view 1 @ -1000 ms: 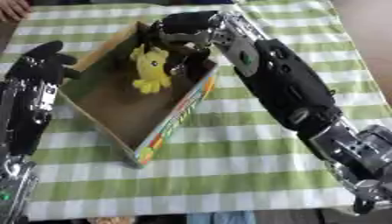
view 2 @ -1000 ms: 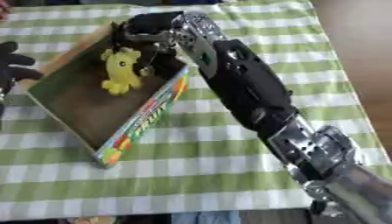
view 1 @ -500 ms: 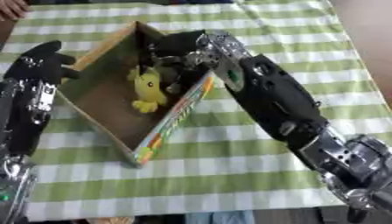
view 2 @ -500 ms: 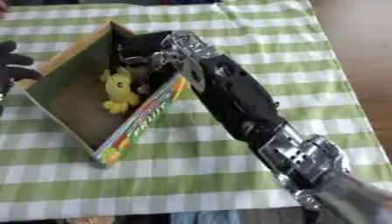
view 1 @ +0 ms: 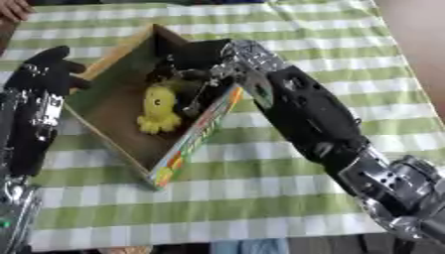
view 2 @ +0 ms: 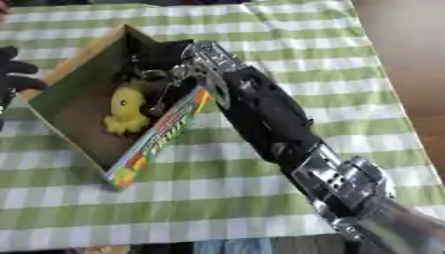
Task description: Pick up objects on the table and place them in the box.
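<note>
A green-and-white checked cloth (view 1: 287, 198) is spread over the worktop (view 2: 396, 59), whose bare brown wood is seen along the right edge. On the cloth, toward the upper left, an open cardboard box with a brightly printed outer side wall (view 1: 195, 141) is set at an angle to the stripes, one corner pointing away from the robot. Its plain brown inside is seen from above.

Inside the box, a small yellow soft toy with short dangling legs (view 1: 158, 109) is lying on the floor, close to the wall that carries the coloured print. Just above it, the black fingers of the right robot hand are seen in the box.

The right robot hand (view 1: 193, 82) is reached down into the box from the right, over the printed wall, with the black and silver forearm stretched diagonally across the cloth toward the lower right corner. Its fingers are seen extended downward and spread beside the yellow toy, not curled round it; whether a fingertip touches the toy cannot be told.

The left robot hand (view 1: 48, 74) is held at the left edge, just outside the box's left wall, its black fingers relaxed and pointing toward the box, with nothing held in it.
</note>
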Robot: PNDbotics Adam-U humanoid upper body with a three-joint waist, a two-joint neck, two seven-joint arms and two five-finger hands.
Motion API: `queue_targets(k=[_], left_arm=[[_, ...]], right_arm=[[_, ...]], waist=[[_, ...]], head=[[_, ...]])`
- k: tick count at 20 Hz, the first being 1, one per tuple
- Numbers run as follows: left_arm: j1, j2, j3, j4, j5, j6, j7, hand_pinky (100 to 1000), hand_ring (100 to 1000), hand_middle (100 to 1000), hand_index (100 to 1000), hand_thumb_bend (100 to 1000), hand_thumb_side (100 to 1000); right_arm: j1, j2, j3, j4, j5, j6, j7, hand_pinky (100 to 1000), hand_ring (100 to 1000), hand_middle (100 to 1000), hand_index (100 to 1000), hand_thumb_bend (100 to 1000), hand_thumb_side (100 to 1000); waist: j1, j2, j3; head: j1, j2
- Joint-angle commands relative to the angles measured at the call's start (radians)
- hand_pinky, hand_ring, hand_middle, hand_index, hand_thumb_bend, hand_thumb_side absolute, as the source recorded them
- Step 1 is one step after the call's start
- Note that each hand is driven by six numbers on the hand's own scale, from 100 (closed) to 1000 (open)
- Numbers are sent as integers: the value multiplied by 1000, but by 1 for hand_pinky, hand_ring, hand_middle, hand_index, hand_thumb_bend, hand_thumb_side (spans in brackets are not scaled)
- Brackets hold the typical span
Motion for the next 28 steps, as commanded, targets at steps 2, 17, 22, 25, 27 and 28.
queue_targets(k=[2, 17, 22, 25, 27, 28], left_arm=[[-16, 5, 2, -22, 0, -3, 0, 800, 622, 649, 854, 275, 720], [-10, 12, 4, -35, 2, -5, -2, 797, 623, 648, 854, 284, 720], [3, 14, 10, -24, -7, -2, 1, 797, 622, 648, 853, 284, 719], [20, 15, 19, -11, -14, -1, 11, 797, 622, 647, 852, 269, 715], [27, 14, 27, -3, -20, -2, 23, 797, 621, 646, 852, 277, 715], [30, 13, 31, 1, -23, -2, 29, 797, 621, 646, 852, 276, 715]], right_arm=[[-26, -10, -5, -19, 20, -4, -42, 849, 762, 769, 977, 409, 401], [-90, -114, -27, -128, -5, 3, -121, 861, 767, 773, 986, 352, 378], [-108, -181, -67, -192, -83, 50, -139, 857, 762, 768, 981, 451, 357], [-99, -210, -99, -243, -133, 85, -159, 843, 749, 759, 970, 368, 365], [-84, -229, -113, -284, -166, 104, -181, 838, 744, 756, 966, 369, 340], [-76, -239, -117, -306, -182, 112, -191, 837, 743, 755, 965, 366, 340]], waist=[[4, -16, 0], [2, -27, -20], [2, -29, -38], [8, -32, -63], [10, -33, -78], [11, -34, -86]], head=[[-4, 1], [4, 0], [16, -3], [37, -9], [49, -7], [55, -5]])
